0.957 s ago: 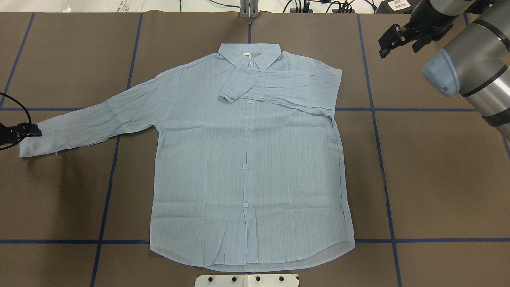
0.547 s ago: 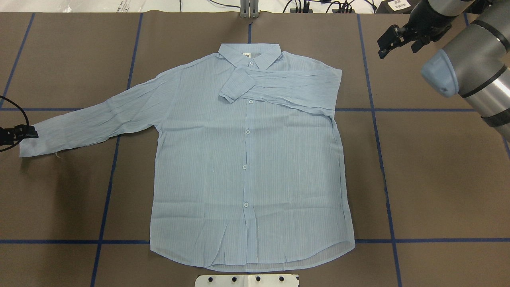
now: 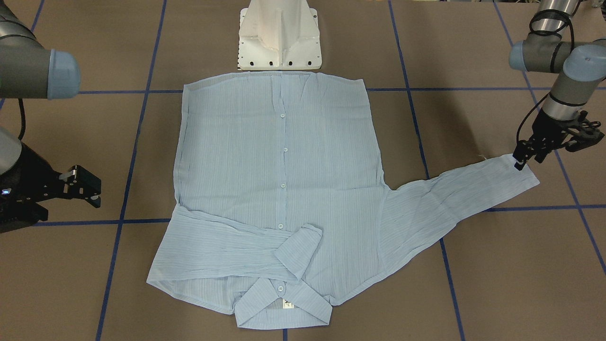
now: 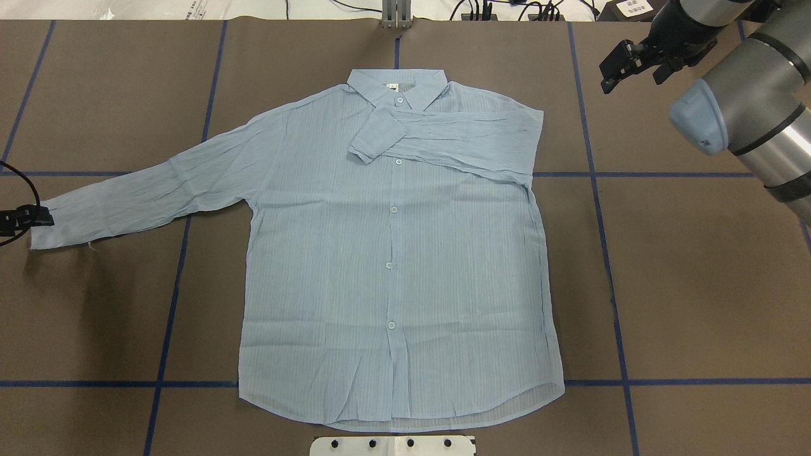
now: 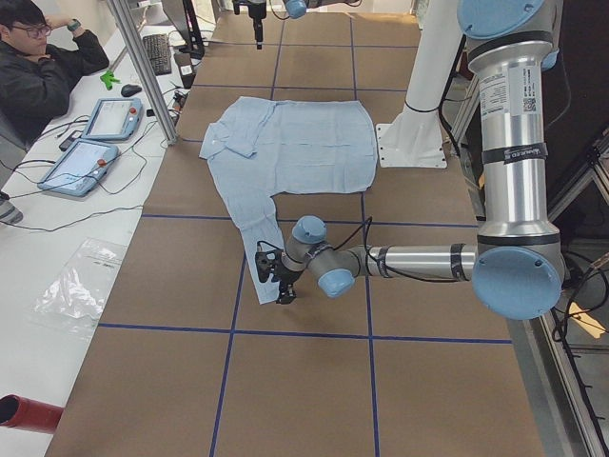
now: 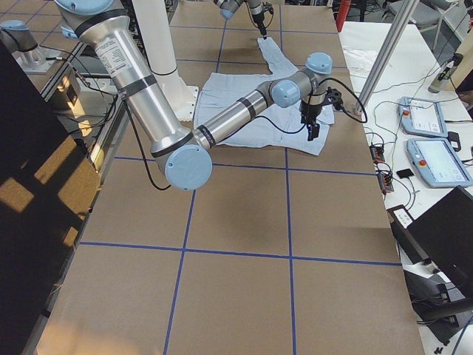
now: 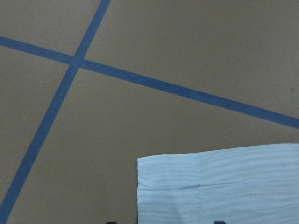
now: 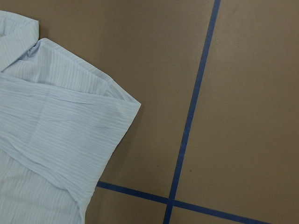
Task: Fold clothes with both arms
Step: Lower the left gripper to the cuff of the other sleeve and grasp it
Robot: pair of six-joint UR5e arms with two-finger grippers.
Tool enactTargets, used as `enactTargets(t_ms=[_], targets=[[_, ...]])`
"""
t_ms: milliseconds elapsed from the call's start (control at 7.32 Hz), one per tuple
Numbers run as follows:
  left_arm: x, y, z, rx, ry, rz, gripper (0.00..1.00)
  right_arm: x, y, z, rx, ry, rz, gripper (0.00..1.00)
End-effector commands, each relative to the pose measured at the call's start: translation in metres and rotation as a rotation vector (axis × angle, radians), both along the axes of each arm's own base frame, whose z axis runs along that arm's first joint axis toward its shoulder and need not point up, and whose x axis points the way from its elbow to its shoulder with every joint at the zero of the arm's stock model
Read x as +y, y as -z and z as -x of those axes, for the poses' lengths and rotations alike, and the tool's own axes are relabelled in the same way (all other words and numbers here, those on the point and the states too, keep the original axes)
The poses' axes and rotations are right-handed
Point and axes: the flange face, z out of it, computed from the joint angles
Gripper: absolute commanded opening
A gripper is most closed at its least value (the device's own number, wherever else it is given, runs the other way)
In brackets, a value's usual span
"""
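Lying flat, shirt [image 4: 393, 266] has cuff [image 7: 210, 186] between left fingers [image 3: 519, 161].

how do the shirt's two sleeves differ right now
The outstretched sleeve lies straight out on the table; the folded sleeve is laid across the chest. The outstretched sleeve ends at the left gripper; the folded sleeve ends near the collar. Both are striped light blue and lie flat.

table [image 4: 697, 285]: brown, blue tape grid [image 4: 665, 174] | shirt [image 4: 329, 266]: flat, buttons up, one sleeve folded across chest
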Motion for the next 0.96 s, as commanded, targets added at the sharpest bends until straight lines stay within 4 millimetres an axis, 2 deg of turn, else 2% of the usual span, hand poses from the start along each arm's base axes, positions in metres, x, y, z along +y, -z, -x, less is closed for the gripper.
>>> enactTargets(t_ms=[0,273,820], targets=[[0.004,0.0,-0.005,0.001,-0.013,0.0,0.76,0.0,0.0,0.0,0.001,0.0,-0.001,1.0],[0.009,0.0,-0.014,0.001,-0.034,0.003,0.75,0.0,-0.001,0.001,0.003,0.0,-0.001,1.0],[0.015,-0.004,-0.009,-0.004,-0.035,0.011,0.66,0.0,0.002,0.0,0.0,0.0,-0.003,1.0]])
